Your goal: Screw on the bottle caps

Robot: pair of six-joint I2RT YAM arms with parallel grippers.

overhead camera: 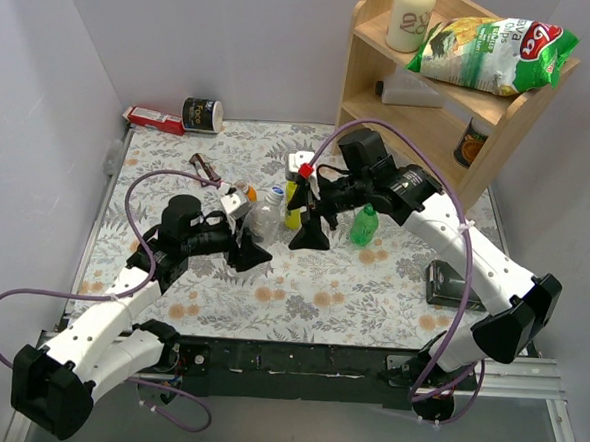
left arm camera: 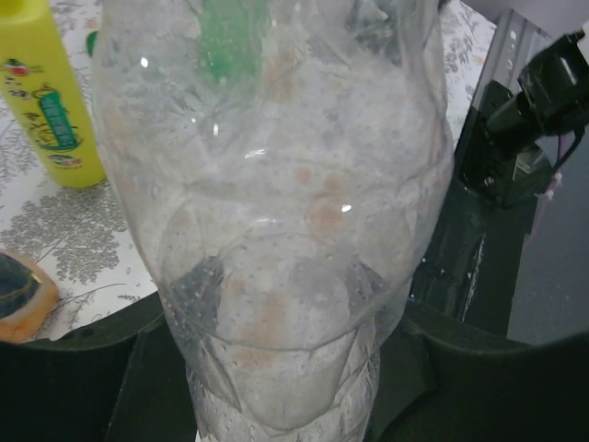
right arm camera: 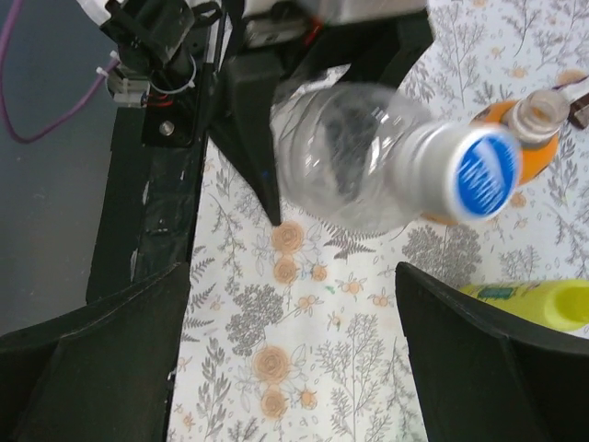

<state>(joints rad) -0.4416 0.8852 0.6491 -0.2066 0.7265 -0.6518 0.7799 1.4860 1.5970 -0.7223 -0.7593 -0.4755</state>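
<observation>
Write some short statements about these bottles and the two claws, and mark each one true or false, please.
1. The left claw is closed on the clear bottle. True.
2. A green cap sits on the clear bottle's neck. False: the cap there is the blue cap.
3. The orange bottle has no cap on its mouth. True.
4. The right claw grips the green bottle. False: this claw is open and holds nothing, and the green bottle stands by itself on the table.
5. The chip bag lies on the table. False: it lies on the wooden shelf.
</observation>
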